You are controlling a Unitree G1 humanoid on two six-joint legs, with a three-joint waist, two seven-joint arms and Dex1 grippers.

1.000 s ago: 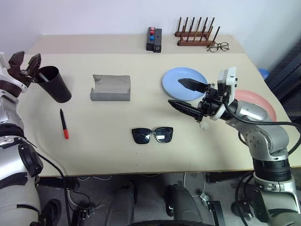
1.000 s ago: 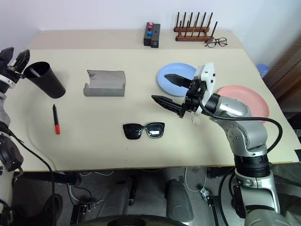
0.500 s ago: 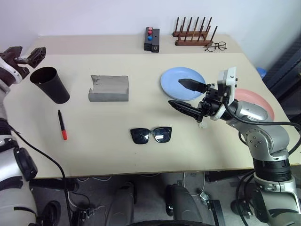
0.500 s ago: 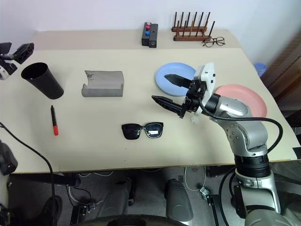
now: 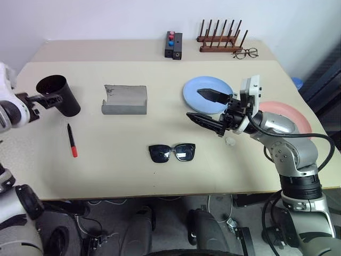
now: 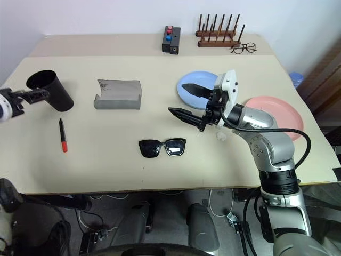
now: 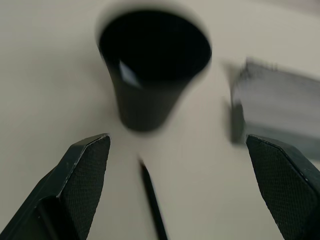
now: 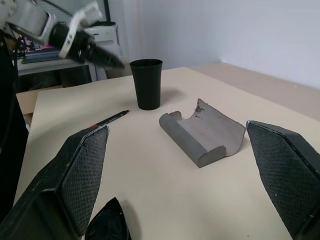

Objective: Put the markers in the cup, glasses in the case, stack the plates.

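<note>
Beige tabletop (image 5: 133, 170): marker (image 5: 71, 141) lies flat beside upright cup (image 5: 57, 95). My left hand (image 5: 42, 100), fingers apart, empty, hovers near the cup; right hand (image 5: 209, 106) likewise open and empty, but near the blue plate. Probably best: descend squarely, pinch marker mid-barrel.

Black cup (image 5: 59, 95), grey case (image 5: 125, 100), blue plate (image 5: 198, 95), pink plate (image 5: 292, 114).

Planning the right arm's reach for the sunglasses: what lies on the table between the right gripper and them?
Bare tabletop. In the left eye view the right gripper hangs open, the sunglasses nearer the front edge, nothing between.
</note>
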